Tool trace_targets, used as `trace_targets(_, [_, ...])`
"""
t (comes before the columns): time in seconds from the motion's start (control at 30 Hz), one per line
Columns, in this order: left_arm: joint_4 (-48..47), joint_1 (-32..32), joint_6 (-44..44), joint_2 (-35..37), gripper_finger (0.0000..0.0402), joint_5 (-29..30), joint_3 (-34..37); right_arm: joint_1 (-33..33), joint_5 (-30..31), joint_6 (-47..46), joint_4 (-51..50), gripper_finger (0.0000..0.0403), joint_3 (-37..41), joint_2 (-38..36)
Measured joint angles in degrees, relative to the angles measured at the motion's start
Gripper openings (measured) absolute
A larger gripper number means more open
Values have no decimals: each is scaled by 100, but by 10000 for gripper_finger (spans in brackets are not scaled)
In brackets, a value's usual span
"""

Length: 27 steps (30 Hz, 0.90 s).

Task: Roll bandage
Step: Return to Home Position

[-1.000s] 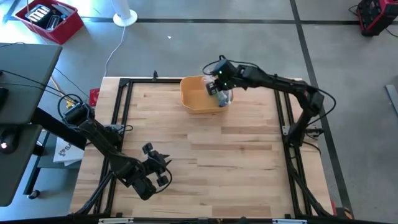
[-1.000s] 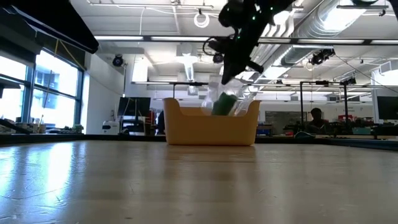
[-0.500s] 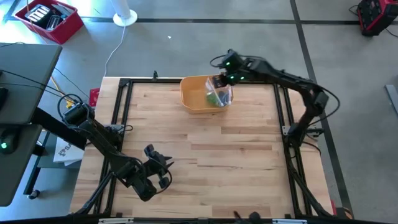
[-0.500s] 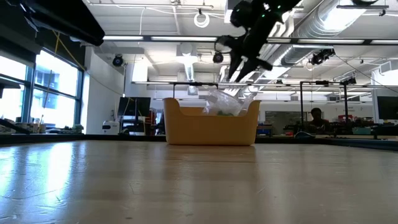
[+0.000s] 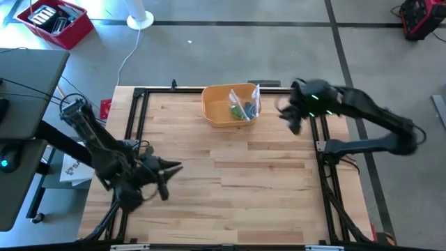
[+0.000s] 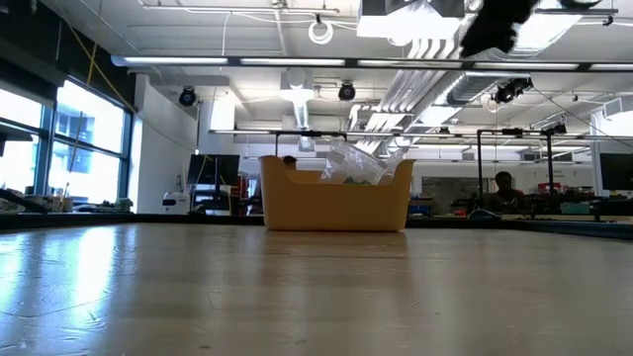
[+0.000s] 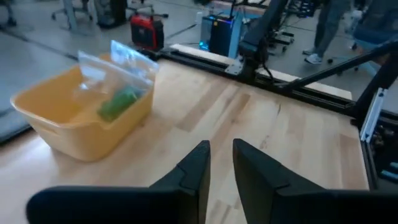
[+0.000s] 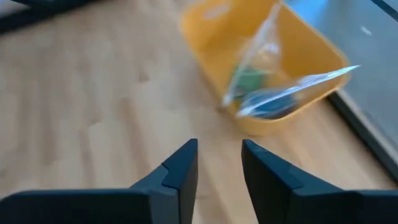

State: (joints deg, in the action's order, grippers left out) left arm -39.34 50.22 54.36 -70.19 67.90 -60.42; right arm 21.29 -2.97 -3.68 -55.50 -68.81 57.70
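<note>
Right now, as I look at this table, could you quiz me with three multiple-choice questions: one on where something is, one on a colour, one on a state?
1. Where is the transparent zip bag?
A) in the yellow bin
B) flat on the bare wood
C) on the floor

2. What colour is the rolled bandage inside it?
A) orange
B) green
C) purple

3. How is the right gripper?
A) shut on the bag
B) pressing down into the bin
C) open and empty, off to one side of the bin

Answers:
1 A: the bag sticks up out of the bin.
2 B: green shows through the clear plastic.
3 C: its fingers stand apart with nothing between them, and the bin lies well ahead of them.
</note>
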Motion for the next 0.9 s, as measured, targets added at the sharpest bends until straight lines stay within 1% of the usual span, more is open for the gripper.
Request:
trace_targets(0.07, [-275,22,-129,332,54,-14,0,-83,-323,-180,397,104,798,-902])
trace_targets(0.13, [-519,-29,-96,629,42,24,83,-87,-616,-691,1094,93,1694,-1855])
trace_targets(0.17, [-552,-95,-150,787,35,60,194,-84,-704,-1083,1699,88,2157,-2330])
trace_targets(0.23, [-476,-240,-406,1092,21,142,537,-144,-926,-1841,3251,77,3242,-3243])
trace_targets(0.3, [-203,-371,-483,1415,7,208,1019,-320,-1317,-2389,5027,66,4356,-3919])
trace_targets(0.33, [17,-429,-442,1593,4,217,1284,-418,-1417,-2577,5690,61,4877,-4205])
trace_targets(0.4, [657,-546,-421,1983,3,224,1848,-619,-1412,-2732,6777,51,5694,-4620])
trace_targets(0.47, [1519,-637,-745,2373,1,116,2472,-825,-1362,-2653,7490,41,6299,-4956])
trace_targets(0.53, [2767,-806,-1454,2715,1,-96,3110,-1021,-1239,-2457,7705,31,6704,-5149])
trace_targets(0.57, [3519,-939,-1919,2869,1,-301,3437,-1115,-1181,-2327,7629,27,6828,-5233])
trace_targets(0.6, [4320,-1104,-2423,3000,1,-583,3749,-1205,-1106,-2136,7460,23,6820,-5298])
trace_targets(0.67, [6020,-1508,-3367,3171,1,-1364,4384,-1386,-1046,-1758,7045,17,6782,-5369])
trace_targets(0.77, [8062,-2250,-4320,3256,0,-2311,5119,-1578,-1052,-1372,6906,12,6786,-5370])
trace_targets(0.83, [8683,-2691,-4607,3400,0,-2701,5409,-1649,-1051,-1135,6740,11,6786,-5376])
trace_targets(0.9, [8819,-2955,-4794,3725,0,-2922,5579,-1684,-1036,-1035,6333,10,6786,-5374])
